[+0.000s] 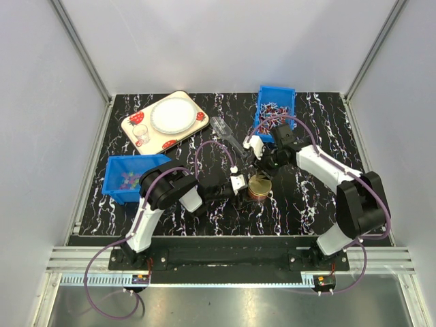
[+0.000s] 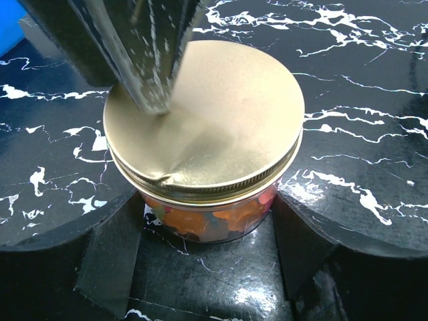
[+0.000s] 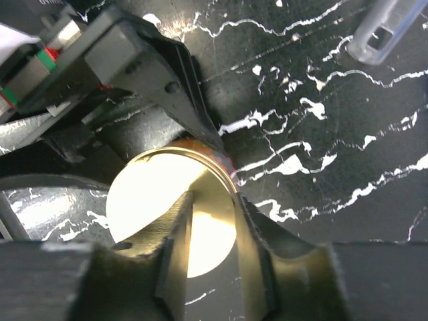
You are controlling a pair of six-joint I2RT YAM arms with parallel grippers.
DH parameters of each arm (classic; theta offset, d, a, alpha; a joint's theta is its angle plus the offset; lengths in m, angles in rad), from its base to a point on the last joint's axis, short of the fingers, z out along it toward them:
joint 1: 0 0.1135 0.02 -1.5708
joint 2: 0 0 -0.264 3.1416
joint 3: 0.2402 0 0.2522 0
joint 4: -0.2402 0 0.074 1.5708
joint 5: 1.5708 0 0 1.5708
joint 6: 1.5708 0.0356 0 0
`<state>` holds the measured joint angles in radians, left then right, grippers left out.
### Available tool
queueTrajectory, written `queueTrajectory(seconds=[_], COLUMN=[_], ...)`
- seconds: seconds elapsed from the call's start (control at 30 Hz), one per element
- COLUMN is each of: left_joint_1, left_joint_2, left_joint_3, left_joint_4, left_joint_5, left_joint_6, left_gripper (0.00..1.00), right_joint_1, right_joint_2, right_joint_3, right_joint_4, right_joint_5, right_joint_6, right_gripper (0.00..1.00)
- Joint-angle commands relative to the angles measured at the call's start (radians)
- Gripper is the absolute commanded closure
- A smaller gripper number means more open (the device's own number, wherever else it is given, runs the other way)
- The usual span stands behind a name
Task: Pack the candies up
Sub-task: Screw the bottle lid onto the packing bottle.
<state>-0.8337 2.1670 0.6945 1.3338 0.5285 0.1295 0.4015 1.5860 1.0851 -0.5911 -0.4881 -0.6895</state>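
A small glass jar with a gold lid [image 1: 259, 187] stands mid-table, and the candies [image 2: 207, 221] show through its glass. More candies [image 1: 127, 180] lie in the blue bin at the left. My left gripper [image 1: 245, 184] is shut on the jar, with its fingers [image 2: 110, 257] against both sides below the lid [image 2: 214, 114]. My right gripper [image 1: 261, 165] hangs over the lid [image 3: 154, 200] from behind. Its jaws stand a narrow gap apart, one finger [image 3: 177, 227] on the lid's top and the other at the rim. It also shows in the left wrist view [image 2: 150, 60].
A blue bin of wrapped sweets [image 1: 274, 112] stands at the back right. A patterned tray with a white plate [image 1: 165, 121] is at the back left. A clear plastic tool [image 1: 225, 129] lies behind the jar and shows in the right wrist view [image 3: 391, 27].
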Motion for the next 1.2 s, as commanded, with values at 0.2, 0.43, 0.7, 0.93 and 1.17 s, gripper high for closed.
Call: queueTrajectory(seconds=[0.2,0.43,0.7,0.93,1.17], left_joint_1=[0.008,0.008,0.008,0.008,0.008], left_joint_2=[0.007,0.007,0.007,0.005,0.005], left_joint_3=[0.010,0.010,0.011,0.013,0.013], left_joint_4=[0.093,0.091,0.090,0.084,0.082], left_joint_5=[-0.019,-0.024,-0.025,-0.025,-0.022], left_joint_6=[0.013,0.015,0.015,0.018,0.018], left_gripper=[0.41,0.42,0.42,0.45,0.45], right_joint_1=[-0.021,-0.026,-0.043,-0.046,-0.044], right_joint_2=[-0.093,-0.123,-0.190,-0.270,-0.308], right_joint_3=[-0.073,-0.122,-0.195,-0.221,-0.134], right_joint_4=[-0.122,-0.124,-0.142,-0.194,-0.179], right_joint_5=[-0.061,-0.038,0.005,0.005,0.000], right_joint_6=[-0.028,-0.021,-0.021,-0.013,0.031], right_gripper=[0.72,0.71,0.71,0.71,0.64])
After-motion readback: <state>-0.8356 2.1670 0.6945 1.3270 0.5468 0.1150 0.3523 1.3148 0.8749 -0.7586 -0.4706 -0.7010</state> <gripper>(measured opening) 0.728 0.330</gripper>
